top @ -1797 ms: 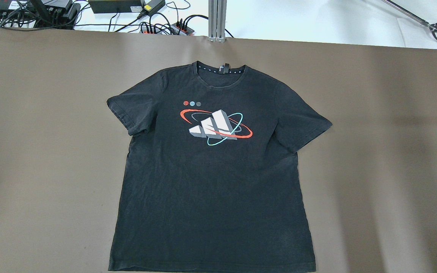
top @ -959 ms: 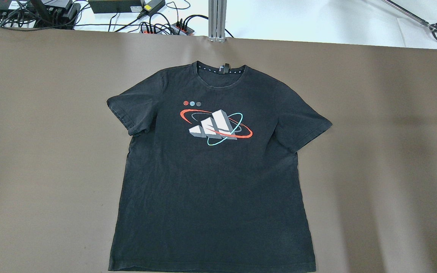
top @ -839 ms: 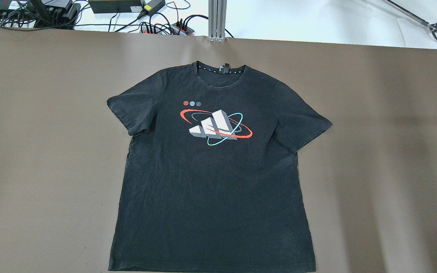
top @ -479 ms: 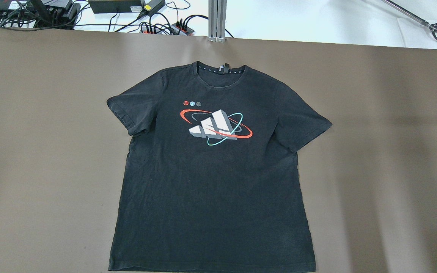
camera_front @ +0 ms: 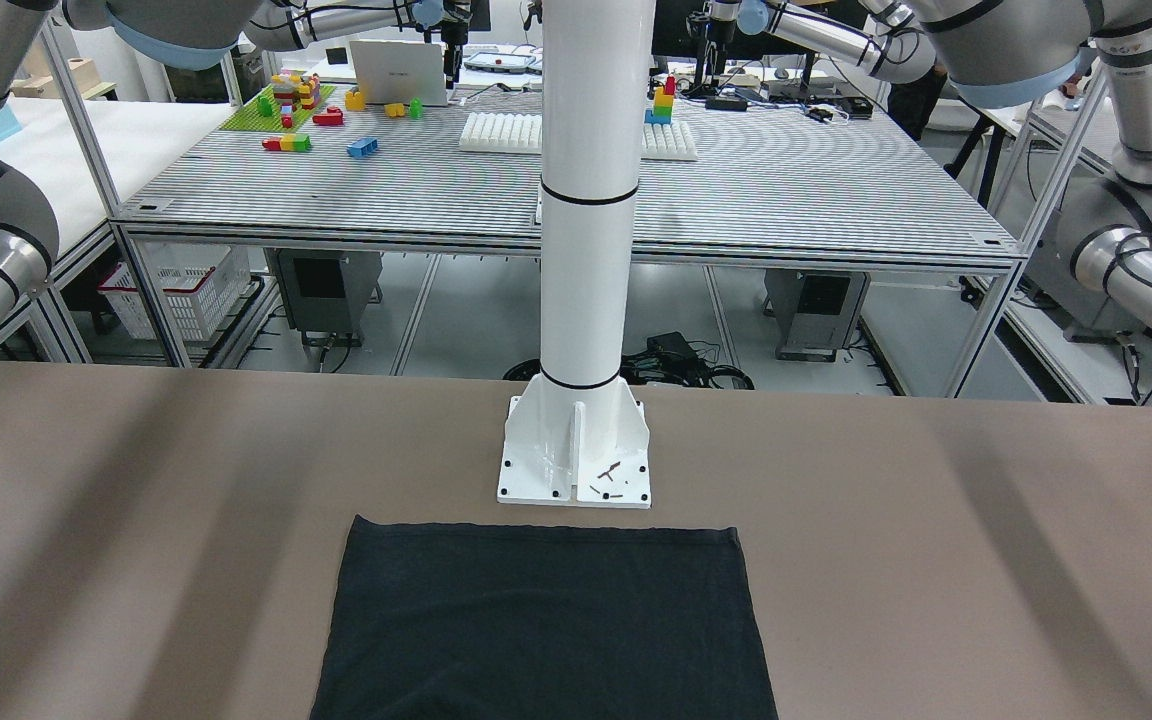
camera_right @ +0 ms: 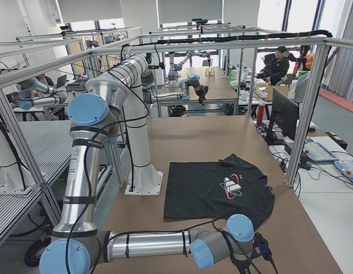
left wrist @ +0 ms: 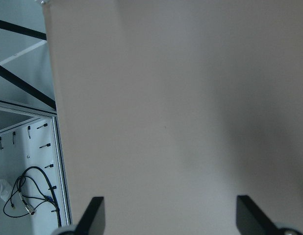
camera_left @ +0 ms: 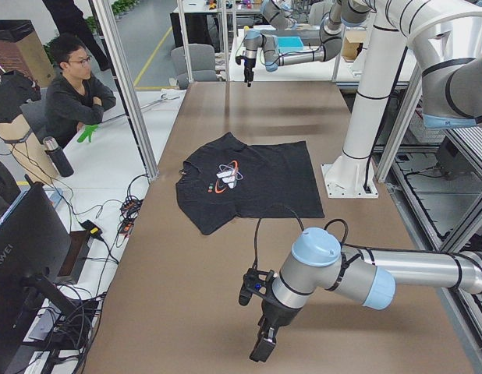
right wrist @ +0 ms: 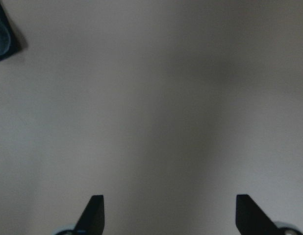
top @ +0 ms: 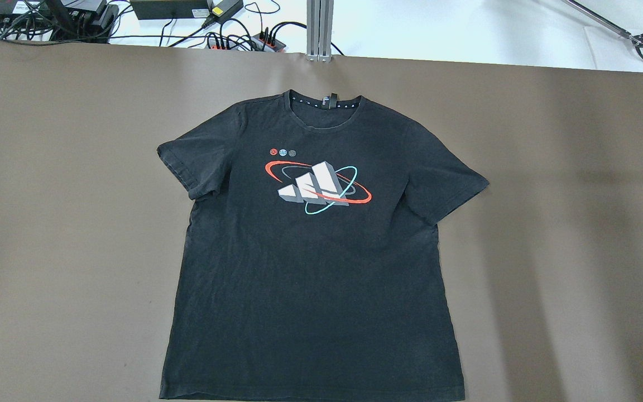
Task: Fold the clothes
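Flat and unfolded, the black cotton T-shirt with the printed logo (top: 310, 268) is laid mid-frame on the brown table (top: 76, 167). What's new: a dark tip, likely the right gripper (right wrist: 168, 215), is spotted at the overhead's right edge. Its fingers and the left gripper (left wrist: 168, 215) are spread wide, empty. An approach is probably being started.

Black tee (top: 313, 251) w/ front logo lies flat, unfolded, collar far side.
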You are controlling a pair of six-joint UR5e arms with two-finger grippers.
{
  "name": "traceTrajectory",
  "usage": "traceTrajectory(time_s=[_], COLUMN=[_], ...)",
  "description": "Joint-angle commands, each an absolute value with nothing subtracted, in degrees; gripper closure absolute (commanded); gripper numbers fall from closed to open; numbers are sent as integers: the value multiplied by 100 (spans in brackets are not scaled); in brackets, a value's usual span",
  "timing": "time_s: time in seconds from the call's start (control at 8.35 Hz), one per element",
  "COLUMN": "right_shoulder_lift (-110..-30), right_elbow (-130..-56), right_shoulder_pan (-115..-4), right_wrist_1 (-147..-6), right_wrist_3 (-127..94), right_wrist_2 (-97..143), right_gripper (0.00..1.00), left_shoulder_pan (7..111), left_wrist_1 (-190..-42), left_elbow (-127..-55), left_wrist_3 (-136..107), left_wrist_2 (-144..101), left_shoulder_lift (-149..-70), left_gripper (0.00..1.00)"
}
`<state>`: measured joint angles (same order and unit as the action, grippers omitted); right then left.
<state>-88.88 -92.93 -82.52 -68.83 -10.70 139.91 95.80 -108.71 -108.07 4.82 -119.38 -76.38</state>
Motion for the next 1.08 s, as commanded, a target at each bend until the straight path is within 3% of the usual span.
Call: traceTrajectory(time_s=[0.0,0.24,0.72,0.96], right_shoulder_lift=[-8001,-7350,-6664,-6609], right_elbow=[-8862,-8265,-7779,-7429], right_shoulder_pan=[-7456,-7006,-6559,-6050], right_wrist_1=[-6864,-6855,-6786,-5685], right_wrist_3=[-2833,-3181,-4161,-5172], right_wrist_2=[14036,14019,13800,12767], right_gripper=[6,6,7,9], left_shoulder_pan=[9571,9571,9571,9571], left_wrist_1=[-10960,-10969,-10969,-10969], left_elbow=[-10784,-10784,-10793,-10810], left_wrist_3=[448,448,439,439], left_wrist_2=[-11936,-11936,-11936,-11944], left_shoulder_lift=[-7638,-7646,-7655,-7647], left_gripper=[6,6,6,6])
